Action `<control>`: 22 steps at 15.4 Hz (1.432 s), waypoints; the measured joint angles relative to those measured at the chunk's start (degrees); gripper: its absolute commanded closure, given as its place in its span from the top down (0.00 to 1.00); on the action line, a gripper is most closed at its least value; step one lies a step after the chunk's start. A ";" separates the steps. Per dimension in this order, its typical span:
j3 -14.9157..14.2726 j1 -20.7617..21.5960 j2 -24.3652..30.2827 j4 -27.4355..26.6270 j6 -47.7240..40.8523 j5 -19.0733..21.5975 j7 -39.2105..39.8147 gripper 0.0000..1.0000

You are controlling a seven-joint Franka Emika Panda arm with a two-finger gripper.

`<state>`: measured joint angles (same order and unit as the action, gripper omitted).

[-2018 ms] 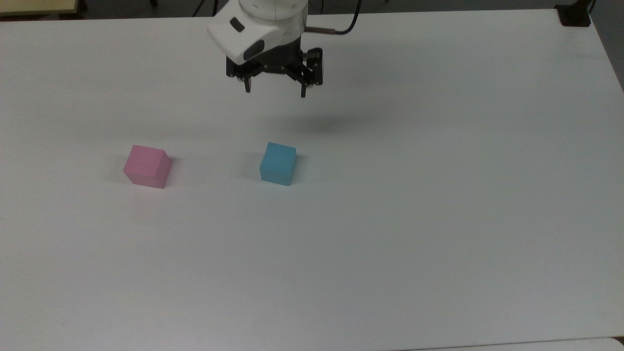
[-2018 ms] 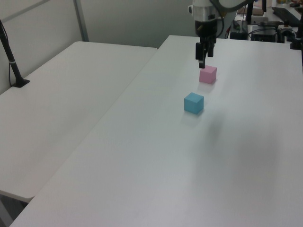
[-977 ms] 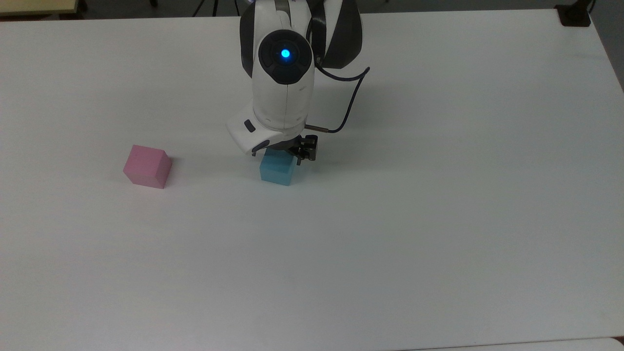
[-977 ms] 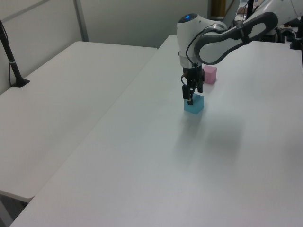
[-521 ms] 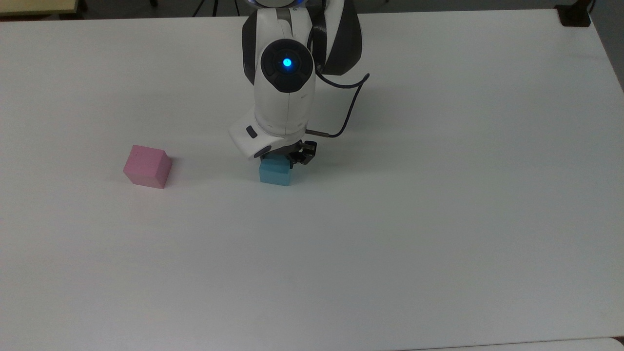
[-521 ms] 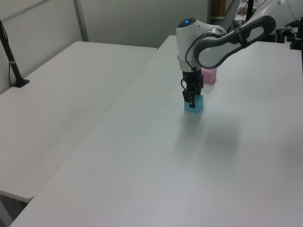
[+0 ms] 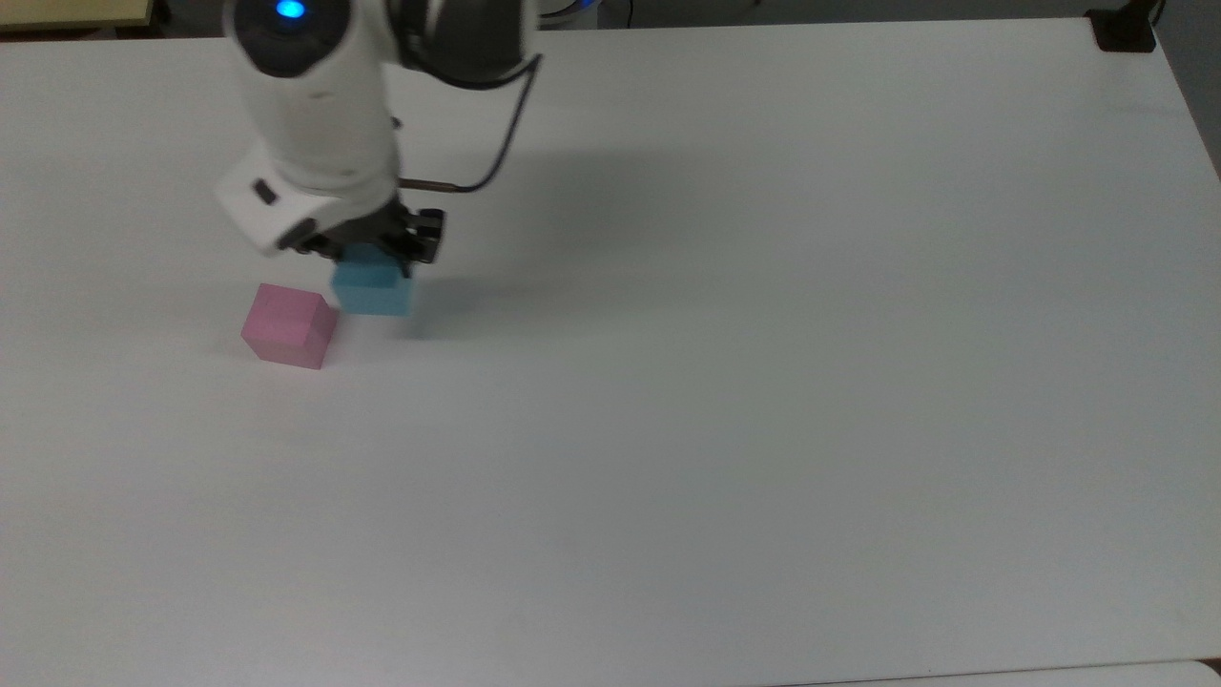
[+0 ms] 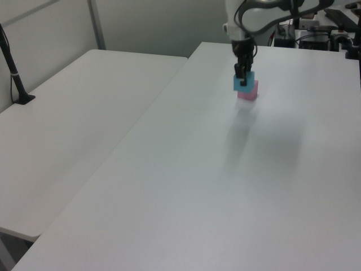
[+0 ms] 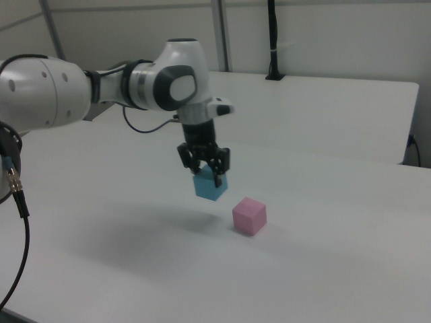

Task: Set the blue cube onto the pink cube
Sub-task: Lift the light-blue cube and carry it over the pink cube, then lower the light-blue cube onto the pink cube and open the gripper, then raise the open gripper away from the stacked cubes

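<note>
- White table runs across the scene; a second white table sits beside it on the left view's left, with a plain wall behind.
- Black post stands on that second table; the right view has a similar black post at the far edge of the neighbouring table.
- Pink cube sits flat on the main table and serves as the landmark here. Also at and.
- Gripper is clamped on the blue cube, one black finger on each side of the cube's upper part. Clearest in the right view: gripper, blue cube.
- Blue cube is off the table: the right view has a gap under it and a soft shadow on the table below.
- Relative to the pink cube: in the top view the blue cube is just to the top view's right and slightly above. In the right view it hangs to the right view's left and higher, apart from the pink cube.
- In the left view the blue cube overlaps the pink cube's top edge; contact can't be judged from there. The right view says no contact.
- Pink cube's top face is bare.
- Arm is white with dark joints, and a blue light shows on the wrist housing in the top view.
- Black cable loops from the arm down to the gripper.
</note>
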<state>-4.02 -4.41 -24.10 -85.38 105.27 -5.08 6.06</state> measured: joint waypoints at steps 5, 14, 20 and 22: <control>-0.11 -6.33 -2.48 -0.27 8.27 -1.13 2.45 0.54; 0.13 -7.19 -3.76 -0.08 10.93 -2.39 2.44 1.00; 1.25 0.22 5.91 0.39 1.06 -2.34 -6.41 1.00; 1.36 5.26 8.81 0.35 -3.55 -2.24 -11.13 1.00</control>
<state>-2.66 0.86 -15.29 -85.03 101.72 -7.33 -5.07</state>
